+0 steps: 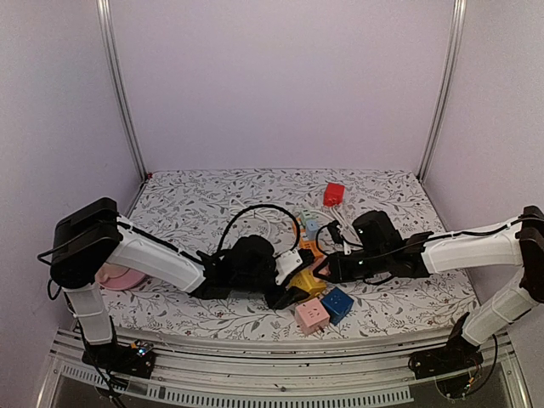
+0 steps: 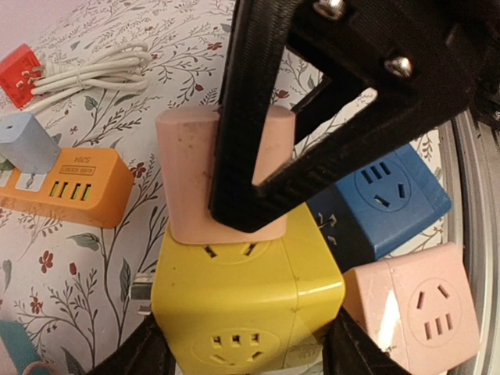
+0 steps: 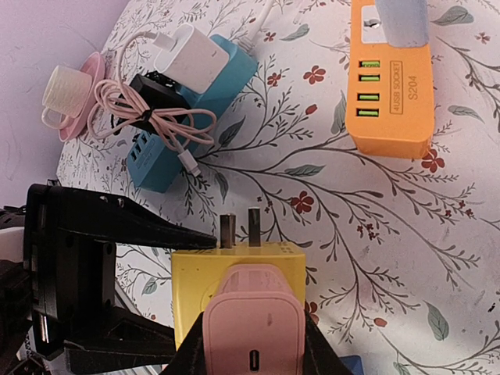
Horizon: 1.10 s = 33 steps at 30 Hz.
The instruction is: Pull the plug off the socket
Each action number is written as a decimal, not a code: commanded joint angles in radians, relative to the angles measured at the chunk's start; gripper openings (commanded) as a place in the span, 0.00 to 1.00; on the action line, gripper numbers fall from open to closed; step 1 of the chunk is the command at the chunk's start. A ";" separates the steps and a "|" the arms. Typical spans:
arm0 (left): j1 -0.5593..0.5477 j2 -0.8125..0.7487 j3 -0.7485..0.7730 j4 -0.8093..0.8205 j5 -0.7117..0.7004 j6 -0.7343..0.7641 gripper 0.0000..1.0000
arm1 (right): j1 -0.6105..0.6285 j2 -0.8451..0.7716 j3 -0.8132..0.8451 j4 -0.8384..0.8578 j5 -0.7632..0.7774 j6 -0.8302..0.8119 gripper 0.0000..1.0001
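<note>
Even diffuse light, soft shadows; wrist-view foregrounds perhaps slightly blurred.

A plain pale lilac back wall (image 1: 280,85) fills the upper half of the top view, evenly and softly lit. Matching lilac side walls stand at the left edge (image 1: 51,110) and the right edge (image 1: 501,110). Two slim silver metal posts, one at upper left (image 1: 123,93) and one at upper right (image 1: 442,85), run down the corners to the bench. The bench is covered by a white cloth printed with grey leafy sprigs and small red flowers (image 1: 195,200), shown close up in both wrist views (image 2: 70,266) (image 3: 469,219). A ribbed aluminium rail (image 1: 280,361) runs along the bottom of the frame.
</note>
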 commanded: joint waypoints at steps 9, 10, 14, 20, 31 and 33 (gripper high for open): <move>-0.002 -0.005 -0.039 -0.087 -0.020 -0.027 0.00 | -0.001 -0.070 0.018 0.028 0.021 -0.019 0.03; -0.001 -0.005 -0.039 -0.086 -0.019 -0.028 0.00 | -0.001 -0.071 0.019 0.027 0.018 -0.019 0.03; -0.002 -0.003 -0.037 -0.084 -0.016 -0.029 0.00 | 0.012 -0.071 0.030 0.024 0.022 -0.026 0.03; -0.002 0.000 -0.033 -0.086 -0.020 -0.030 0.00 | 0.018 -0.073 0.039 0.021 0.020 -0.028 0.03; -0.002 -0.035 -0.033 -0.098 -0.035 -0.025 0.00 | 0.022 -0.120 0.060 -0.014 0.046 -0.038 0.03; -0.002 -0.041 -0.031 -0.099 -0.037 -0.023 0.00 | 0.021 -0.128 0.062 -0.019 0.046 -0.038 0.03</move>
